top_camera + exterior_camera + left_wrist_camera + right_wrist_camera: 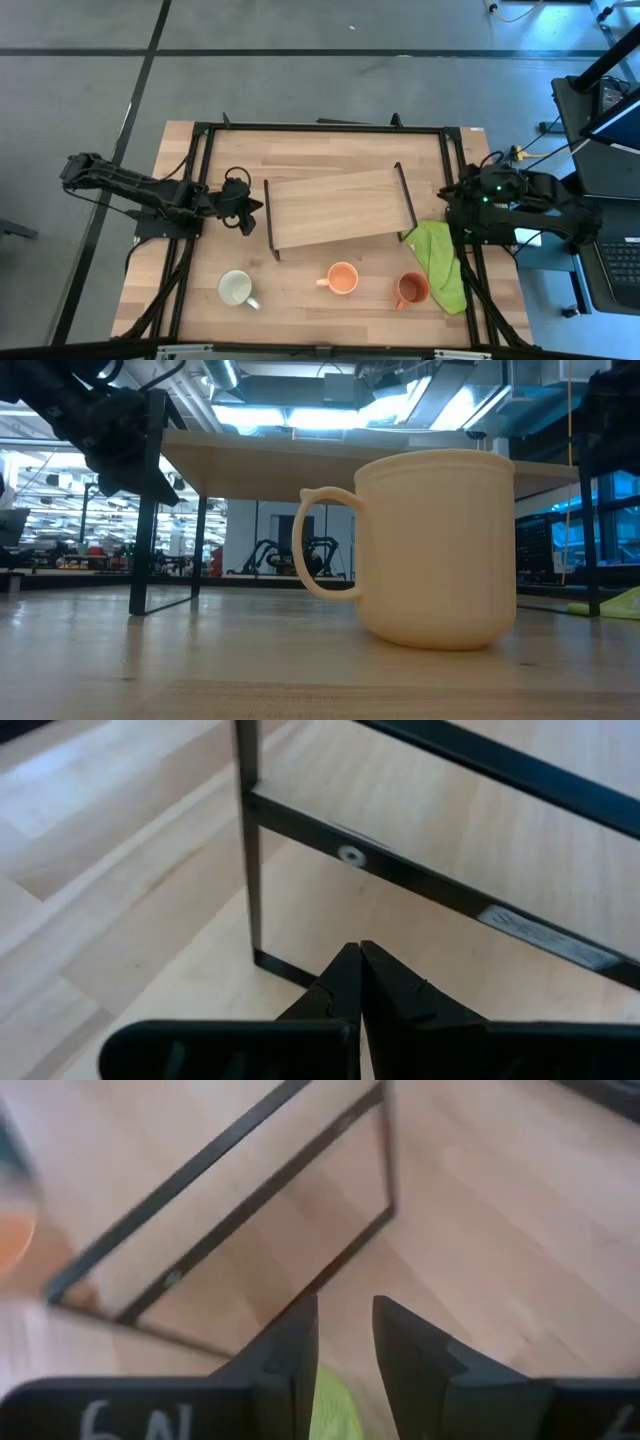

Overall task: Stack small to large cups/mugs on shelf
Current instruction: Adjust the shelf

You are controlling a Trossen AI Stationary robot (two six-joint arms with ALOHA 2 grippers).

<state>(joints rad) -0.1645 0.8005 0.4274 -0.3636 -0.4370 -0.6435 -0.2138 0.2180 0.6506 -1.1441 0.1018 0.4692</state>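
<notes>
The shelf (338,208), a light-wood board on black wire legs, stands mid-table. Three mugs stand upright on the table in front of it: the white mug (236,288) at the left, the light orange mug (342,278) in the middle, and the dark orange-brown mug (411,290) at the right. The light orange mug fills the low view (430,550). My left gripper (257,209) is shut and empty, just left of the shelf, with the shelf's wire leg (250,870) ahead of it. My right gripper (446,200) hovers at the shelf's right end, its fingers (290,1350) a narrow gap apart, empty.
A lime-green cloth (440,258) lies at the shelf's right front corner, beside the dark orange-brown mug and under my right gripper (335,1410). A black frame (320,127) runs around the tabletop. There is bare wood between the mugs and the shelf.
</notes>
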